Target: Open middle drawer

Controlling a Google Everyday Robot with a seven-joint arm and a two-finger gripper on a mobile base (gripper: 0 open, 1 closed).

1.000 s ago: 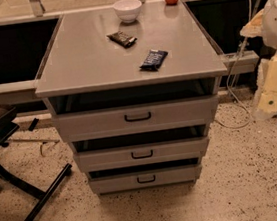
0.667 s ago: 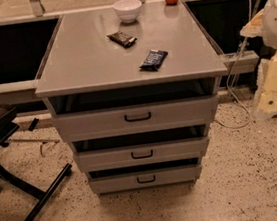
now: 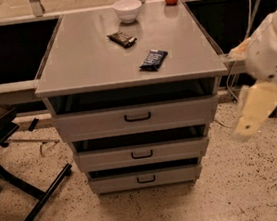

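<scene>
One hand [image 3: 252, 113], well right of middle drawer [image 3: 176, 149], slightly above; open; black bar handle [image 3: 142, 154] horizontal, leftward reach likely.

The middle drawer [image 3: 142, 154] sits below the desk [image 3: 82, 64] top; a bowl [image 3: 127, 9] stands near the desk's back edge; the claw [image 3: 256, 110] hangs right of the desk, apart.
</scene>
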